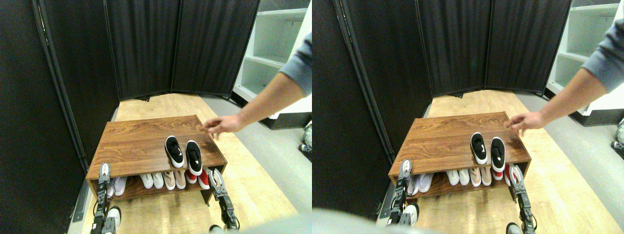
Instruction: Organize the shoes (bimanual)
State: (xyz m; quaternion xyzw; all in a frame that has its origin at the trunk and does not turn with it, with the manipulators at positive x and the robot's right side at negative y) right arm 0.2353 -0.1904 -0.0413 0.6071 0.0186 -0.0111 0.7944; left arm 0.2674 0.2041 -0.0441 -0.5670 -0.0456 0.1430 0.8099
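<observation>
The two black shoes [184,155] are small slip-ons with white soles, and the left one shows a white mark on its side. They stand side by side, nearly touching, on top of the wooden shoe rack [141,144], toward its front right part, with the right shoe's end reaching the front edge.

The rack is a low brown box with an open front. On its inner shelf stand several pairs in a row: a whitish pair [119,185] shows at the far left just beside the left gripper, then a white pair [152,180], a beige pair [174,180], and a red pair [197,179] at the right end, partly hidden under the rack's top.

The left gripper [104,171] rises in front of the rack's left front corner; the right gripper [216,178] stands at the right front corner, just beside the red shoes. Both are too small here to say how they stand.

A person's hand [222,125] reaches in from the right, fingers loosely spread and empty, touching or hovering at the rack's back right corner, with a grey sleeve [298,63] above the bare forearm.

The rack sits on a pale wood floor [258,180] before a black folding screen [180,48]; white shelves [273,44] stand at the back right.
</observation>
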